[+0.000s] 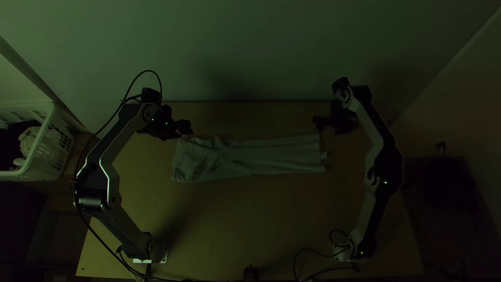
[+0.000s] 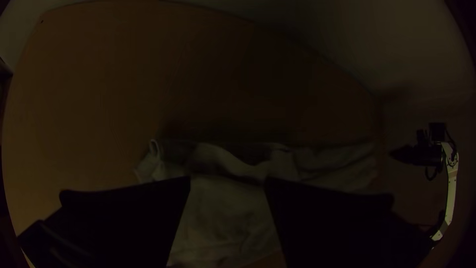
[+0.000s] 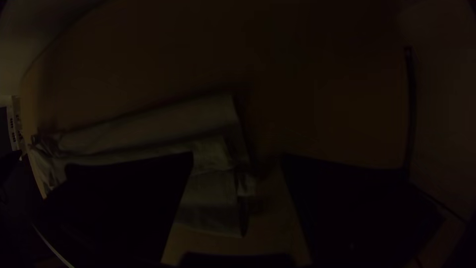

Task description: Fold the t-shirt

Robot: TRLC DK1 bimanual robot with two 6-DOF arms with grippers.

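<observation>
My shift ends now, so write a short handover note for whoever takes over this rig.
Left gripper: open, by the t-shirt's far left corner in the top view, holding nothing.
Right gripper: open and empty, just off the shirt's right end.
T-shirt: lies on the table between the arms as a long strip running left to right, rumpled toward its left end.
Done: folded lengthwise into that strip.
Left: probably smooth the left end, then fold the strip across its length.

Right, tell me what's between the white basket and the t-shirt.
In the top view, the left arm and a black cable cross that stretch, above the wooden table.
</observation>
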